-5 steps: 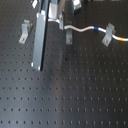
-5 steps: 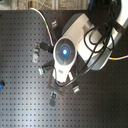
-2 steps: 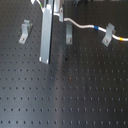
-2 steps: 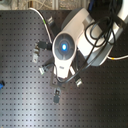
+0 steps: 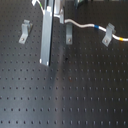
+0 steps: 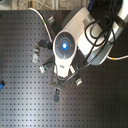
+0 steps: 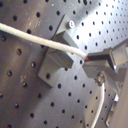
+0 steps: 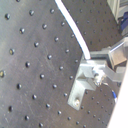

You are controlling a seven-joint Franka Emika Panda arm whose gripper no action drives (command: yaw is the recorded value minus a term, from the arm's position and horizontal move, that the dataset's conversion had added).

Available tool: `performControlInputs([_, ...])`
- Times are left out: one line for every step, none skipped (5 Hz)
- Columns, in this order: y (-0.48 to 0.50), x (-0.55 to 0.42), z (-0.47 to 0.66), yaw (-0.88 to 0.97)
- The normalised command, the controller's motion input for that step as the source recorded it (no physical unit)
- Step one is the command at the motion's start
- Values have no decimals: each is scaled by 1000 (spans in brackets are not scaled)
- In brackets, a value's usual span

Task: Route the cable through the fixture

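Worktop (image 5: 75, 95): black perforated board, holes everywhere.
Cable (image 5: 85, 25): white – runs across the top of the first exterior view, through the clip fixture (image 5: 107, 36) at its right.
Wrist fixture (image 7: 59, 50): cable (image 7: 45, 42) passes above its slot.
Gripper (image 7: 100, 59): fingers pinch the cable.

White, rounded arm (image 6: 75, 30) in the second exterior view, with a grey disc on top and a glowing blue light (image 6: 63, 45) at its middle. Black cables (image 6: 102, 35) looped alongside. Long flat grey metal finger (image 5: 46, 37) in the first exterior view. Grey metal jaws, red-tipped in the first wrist view.
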Motion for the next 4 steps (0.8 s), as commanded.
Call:
performControlInputs([45,-32,423,137])
performControlInputs([21,-63,359,200])
performControlInputs([-225,-107,154,371])
performControlInputs([0,0,0,3])
